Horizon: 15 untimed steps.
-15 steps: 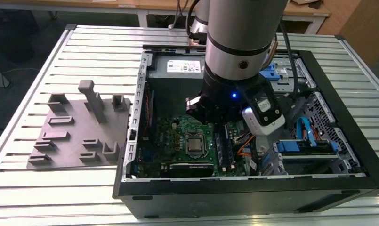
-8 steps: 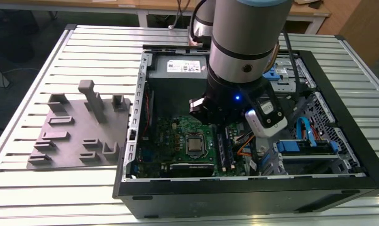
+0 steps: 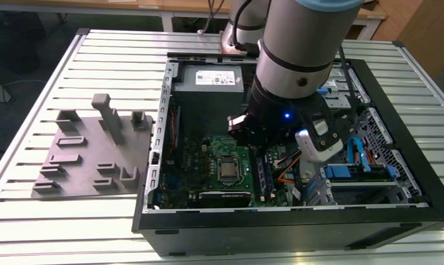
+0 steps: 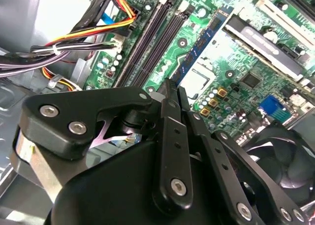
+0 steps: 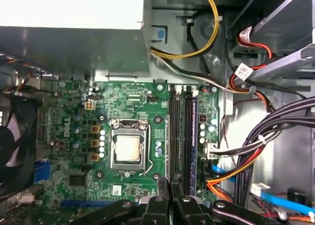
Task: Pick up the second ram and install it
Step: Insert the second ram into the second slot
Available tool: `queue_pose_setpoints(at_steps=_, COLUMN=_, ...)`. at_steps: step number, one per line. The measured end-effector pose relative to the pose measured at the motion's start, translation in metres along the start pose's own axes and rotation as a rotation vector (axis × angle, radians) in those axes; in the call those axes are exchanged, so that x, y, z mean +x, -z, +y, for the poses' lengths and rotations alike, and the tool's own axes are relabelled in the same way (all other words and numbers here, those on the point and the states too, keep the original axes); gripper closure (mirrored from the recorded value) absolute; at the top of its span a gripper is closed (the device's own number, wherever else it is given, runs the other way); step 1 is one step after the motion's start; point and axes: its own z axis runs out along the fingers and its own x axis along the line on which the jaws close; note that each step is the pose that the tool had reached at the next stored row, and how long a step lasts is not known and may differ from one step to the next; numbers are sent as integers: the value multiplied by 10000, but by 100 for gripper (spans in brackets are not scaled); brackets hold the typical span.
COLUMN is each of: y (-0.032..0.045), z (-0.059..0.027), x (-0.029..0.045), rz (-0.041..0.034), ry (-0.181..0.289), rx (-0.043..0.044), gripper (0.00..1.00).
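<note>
The robot arm (image 3: 299, 61) reaches down into an open computer case (image 3: 398, 215) that lies on its side on the slatted metal desk (image 3: 96, 61). Its end effector (image 4: 172, 89) hangs just above the green motherboard (image 5: 133, 102), over the row of long black memory slots (image 5: 178, 136) beside the processor socket (image 5: 128, 148).

In the second wrist view the two black fingers (image 4: 170, 136) stand pressed close together, with no gap visible between their tips. Whether a thin edge is pinched there cannot be told. In both wrist views the fingertips sit directly over the slots.

The second ram (image 4: 204, 45), a narrow dark blue stick, stands on edge on the motherboard in the second wrist view, running parallel to the black slots and between them and the processor socket. In the first wrist view a dark blue stick (image 5: 193, 136) stands in the slot row. Which slot it occupies cannot be told.

In the exterior view, the grey power supply (image 3: 210, 88) fills the far end of the case. Orange, yellow and black cables (image 5: 236, 171) run alongside the slots, and a black fan (image 5: 12, 156) sits at the edge of the board. A grey plastic tray (image 3: 89, 160) with upright pegs lies on the desk at the exterior view's left, well apart from the arm.
</note>
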Motion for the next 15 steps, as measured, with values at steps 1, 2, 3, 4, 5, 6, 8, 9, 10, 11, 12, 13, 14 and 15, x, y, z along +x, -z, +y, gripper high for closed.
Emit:
queue_pose_setpoints(at_steps=1, y=-9, z=11, x=-18, rz=32, ry=-1, rx=-2, gripper=87)
queue_pose_setpoints(at_steps=2, y=-17, z=17, x=-27, rz=49, ry=-1, rx=-6, gripper=87)
queue_pose_setpoints(at_steps=3, y=-26, z=22, x=-32, rz=55, ry=-2, rx=-15, gripper=87)
queue_pose_setpoints(at_steps=4, y=-33, z=25, x=-34, rz=59, ry=-3, rx=-23, gripper=87)
queue_pose_setpoints(at_steps=5, y=-41, z=28, x=-35, rz=63, ry=-4, rx=-27, gripper=87)
queue_pose_setpoints(at_steps=6, y=-48, z=29, x=-35, rz=65, ry=-5, rx=-28, gripper=87)
queue_pose_setpoints(at_steps=8, y=-49, z=28, x=-36, rz=67, ry=-3, rx=-25, gripper=87)
queue_pose_setpoints(at_steps=9, y=-49, z=28, x=-36, rz=68, ry=-3, rx=-24, gripper=87)
queue_pose_setpoints(at_steps=10, y=-50, z=28, x=-36, rz=67, ry=-3, rx=-25, gripper=87)
queue_pose_setpoints(at_steps=11, y=-50, z=29, x=-36, rz=67, ry=-3, rx=-27, gripper=87)
queue_pose_setpoints(at_steps=12, y=-51, z=28, x=-36, rz=67, ry=-3, rx=-26, gripper=87)
queue_pose_setpoints(at_steps=13, y=-51, z=28, x=-36, rz=67, ry=-2, rx=-26, gripper=87)
queue_pose_setpoints(at_steps=14, y=-56, z=29, x=-36, rz=66, ry=-3, rx=-29, gripper=87)
queue_pose_setpoints(at_steps=15, y=-64, z=28, x=-36, rz=65, ry=-3, rx=-31, gripper=87)
